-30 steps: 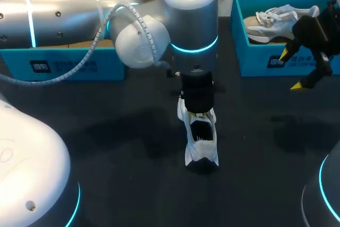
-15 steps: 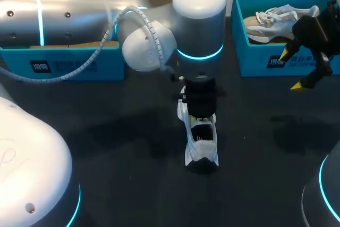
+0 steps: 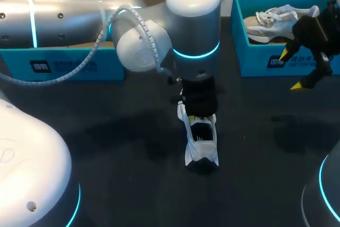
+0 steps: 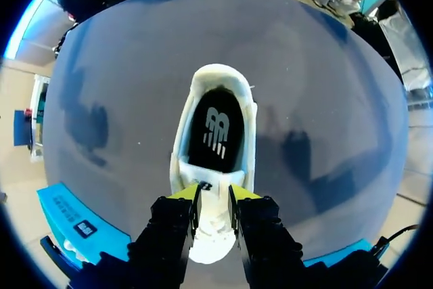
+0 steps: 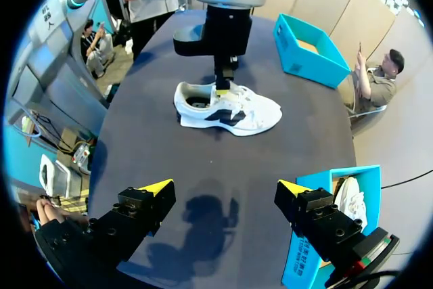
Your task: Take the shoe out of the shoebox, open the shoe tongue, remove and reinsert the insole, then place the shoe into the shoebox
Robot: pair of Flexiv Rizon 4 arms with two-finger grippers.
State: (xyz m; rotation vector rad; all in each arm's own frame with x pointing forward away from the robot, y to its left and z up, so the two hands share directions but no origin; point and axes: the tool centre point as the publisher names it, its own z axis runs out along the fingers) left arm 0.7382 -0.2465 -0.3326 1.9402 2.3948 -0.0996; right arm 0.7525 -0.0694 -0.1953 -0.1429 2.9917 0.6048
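Left wrist view shows left gripper (image 4: 213, 195) pinching shoe tongue (image 4: 208, 182); right gripper (image 5: 225, 187) wide.

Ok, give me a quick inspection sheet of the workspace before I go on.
Surface: dark table.
Job's things: shoe upright at mid-table, insole inside; left box at the back left; right box holds a second shoe.
Clutter: nothing seen.
Grippers: left gripper shut on the tongue; right gripper open, in the air by the right box.
Cables: coiled hose on the left arm.
Surroundings: people around the table, wall partitions.
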